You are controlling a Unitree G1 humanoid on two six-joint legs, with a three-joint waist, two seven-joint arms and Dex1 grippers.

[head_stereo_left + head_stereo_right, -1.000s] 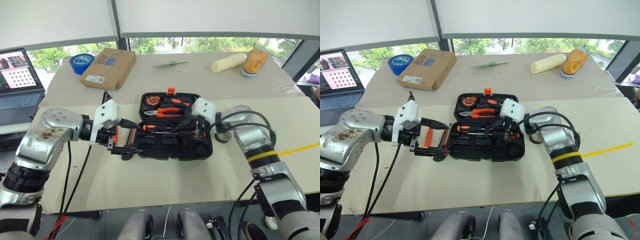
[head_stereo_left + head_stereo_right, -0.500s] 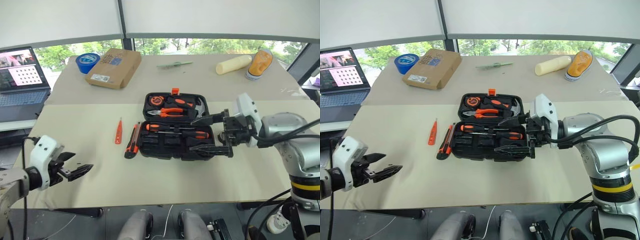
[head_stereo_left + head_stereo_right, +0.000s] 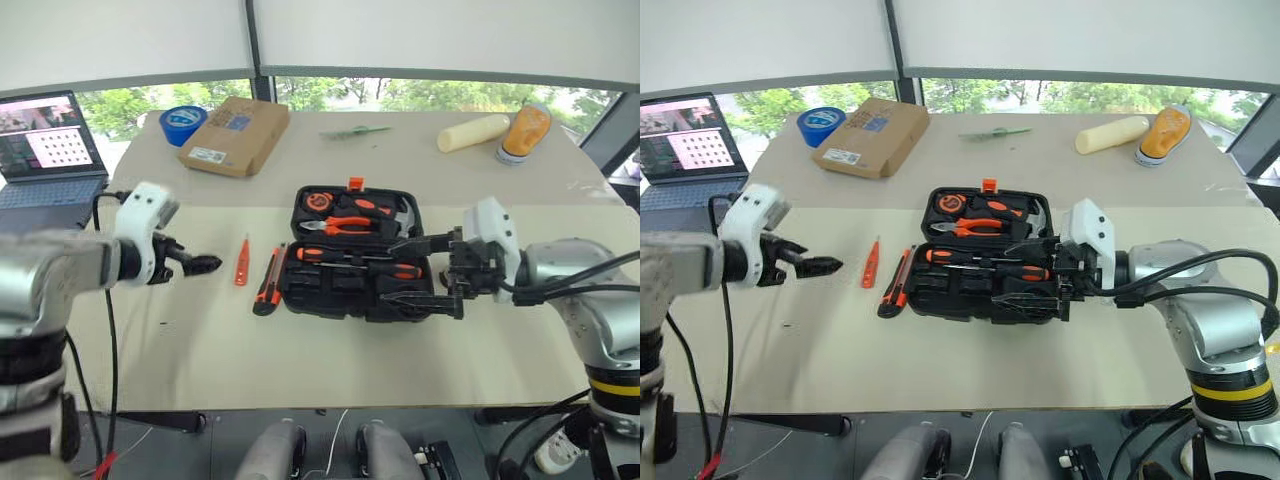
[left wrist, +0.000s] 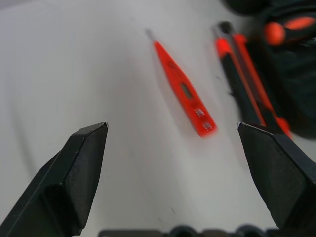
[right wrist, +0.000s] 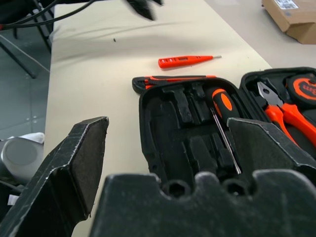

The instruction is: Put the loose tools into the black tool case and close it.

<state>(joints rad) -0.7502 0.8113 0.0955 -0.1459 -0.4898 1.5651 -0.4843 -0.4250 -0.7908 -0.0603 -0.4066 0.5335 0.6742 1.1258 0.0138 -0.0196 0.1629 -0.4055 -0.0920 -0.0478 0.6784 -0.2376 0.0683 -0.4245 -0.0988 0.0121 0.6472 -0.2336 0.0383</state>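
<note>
Right claw (image 3: 1032, 270) hung released at the right end of the black tool case (image 3: 985, 254), having pulled back from over the recesses it worked in 1 second before. Left claw (image 3: 818, 266), also released and empty, stood left of the case, pointing at the tester screwdriver (image 3: 871, 263); it had swung out to the worktop's (image 3: 940, 360) near-left edge and returned. Case lay open mid-worktop, 2 screwdrivers (image 3: 980, 260) seated inside. Tester and utility knife (image 3: 894, 285) stayed loose just left of the case. Beyond: cardboard box (image 3: 872, 135), blue tape roll (image 3: 820, 125).
</note>
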